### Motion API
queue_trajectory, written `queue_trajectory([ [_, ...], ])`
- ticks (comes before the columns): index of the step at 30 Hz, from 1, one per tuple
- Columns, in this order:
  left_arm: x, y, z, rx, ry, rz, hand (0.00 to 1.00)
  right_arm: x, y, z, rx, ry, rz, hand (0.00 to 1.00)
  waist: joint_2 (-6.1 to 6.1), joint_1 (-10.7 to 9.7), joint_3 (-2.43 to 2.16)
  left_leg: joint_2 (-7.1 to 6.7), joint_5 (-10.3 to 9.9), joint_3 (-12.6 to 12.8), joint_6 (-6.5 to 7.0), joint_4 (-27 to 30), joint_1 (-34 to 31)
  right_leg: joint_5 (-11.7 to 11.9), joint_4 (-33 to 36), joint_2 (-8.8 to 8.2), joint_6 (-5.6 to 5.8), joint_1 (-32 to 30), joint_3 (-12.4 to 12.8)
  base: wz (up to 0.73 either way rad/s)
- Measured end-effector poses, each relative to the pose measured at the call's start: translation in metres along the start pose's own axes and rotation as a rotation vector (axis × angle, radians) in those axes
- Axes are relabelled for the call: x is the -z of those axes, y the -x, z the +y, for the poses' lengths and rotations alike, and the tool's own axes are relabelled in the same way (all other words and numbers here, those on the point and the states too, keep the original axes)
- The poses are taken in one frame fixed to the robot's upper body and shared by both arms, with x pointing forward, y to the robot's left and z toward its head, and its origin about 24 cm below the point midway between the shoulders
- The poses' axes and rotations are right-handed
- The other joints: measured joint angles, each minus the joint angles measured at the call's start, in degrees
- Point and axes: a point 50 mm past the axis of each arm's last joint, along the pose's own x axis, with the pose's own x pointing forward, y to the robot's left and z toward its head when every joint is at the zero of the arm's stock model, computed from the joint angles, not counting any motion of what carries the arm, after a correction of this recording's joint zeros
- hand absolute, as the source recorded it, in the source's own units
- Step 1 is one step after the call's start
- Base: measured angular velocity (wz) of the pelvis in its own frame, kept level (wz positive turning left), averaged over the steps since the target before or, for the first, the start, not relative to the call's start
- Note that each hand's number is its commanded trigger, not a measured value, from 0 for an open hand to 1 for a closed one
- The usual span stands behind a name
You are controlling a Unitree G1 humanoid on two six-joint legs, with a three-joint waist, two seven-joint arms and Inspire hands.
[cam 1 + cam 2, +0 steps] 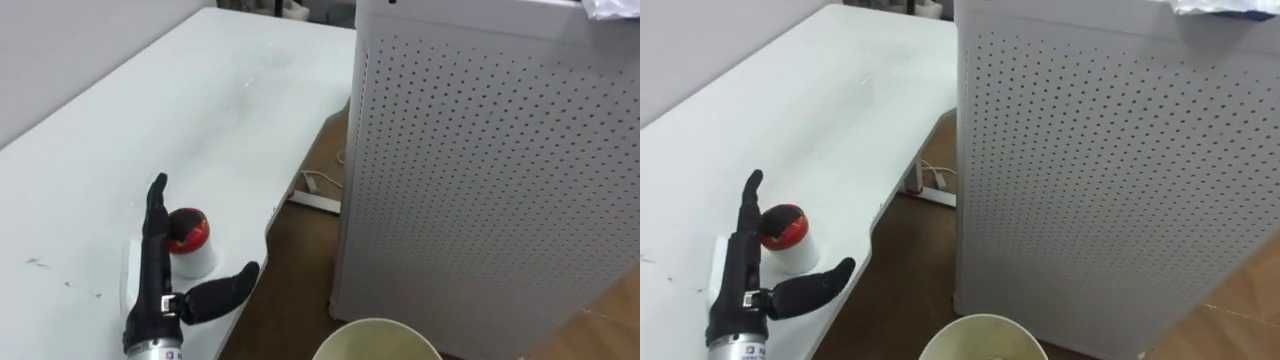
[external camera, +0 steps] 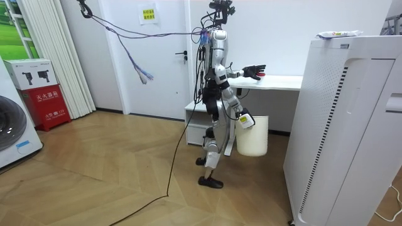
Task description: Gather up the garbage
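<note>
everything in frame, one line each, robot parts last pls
table: 1, white, left of the eye views
small container: 1, white with a red and black top, on the table near its front edge
tall perforated cabinet: 1, white, right of the table
packet: 1, whitish, on top of the cabinet
bin: 1, cream, held in the right hand by the table edge
washing machine: 1, white, room view's left
box: 1, red, beside the washing machine
left hand: open, fingers straight beside the container
right hand: hanging low, gripping the bin's rim
</note>
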Motion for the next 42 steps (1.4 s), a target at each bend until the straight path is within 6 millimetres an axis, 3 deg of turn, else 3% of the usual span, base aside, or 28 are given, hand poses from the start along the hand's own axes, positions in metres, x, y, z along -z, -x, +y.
queue_trajectory([
  [5,0.003,0.001,0.0,0.008,0.032,0.033,0.0,-0.002,0.0,0.003,-0.014,0.042,-0.007,1.0,-0.81,0.2,-0.3,0.02,0.0,0.4,0.02,-0.8,1.2,0.0,-0.1,0.08,0.0,0.6,0.4,-0.05],
  [8,0.021,0.008,-0.004,0.029,0.065,0.151,0.0,-0.005,-0.001,0.006,-0.027,0.049,-0.015,1.0,-0.79,0.0,-0.28,0.18,0.0,0.7,0.02,-0.8,1.3,0.4,-1.0,0.29,-0.06,1.1,0.4,-0.04],
  [15,0.034,0.013,-0.002,0.007,0.112,0.235,0.0,-0.007,-0.002,0.011,-0.043,0.06,-0.015,1.0,-0.45,-0.1,-0.33,0.31,0.0,0.8,0.0,-0.7,1.4,0.7,-1.2,0.45,-0.15,1.4,0.4,0.0],
  [27,0.035,0.013,-0.001,-0.043,0.101,0.252,0.0,-0.003,-0.001,0.011,-0.057,0.087,0.003,1.0,0.23,-1.6,-0.31,0.52,0.1,1.0,-0.08,-1.6,1.7,1.0,-1.4,0.72,-0.18,1.5,0.5,-0.01],
  [42,0.036,0.013,0.001,-0.088,0.131,0.269,0.0,0.001,0.0,0.015,-0.066,0.083,0.009,1.0,0.01,-2.3,-0.34,0.74,0.2,1.3,-0.23,-1.7,2.5,1.0,-1.8,0.88,-0.29,2.1,0.6,0.0],
])
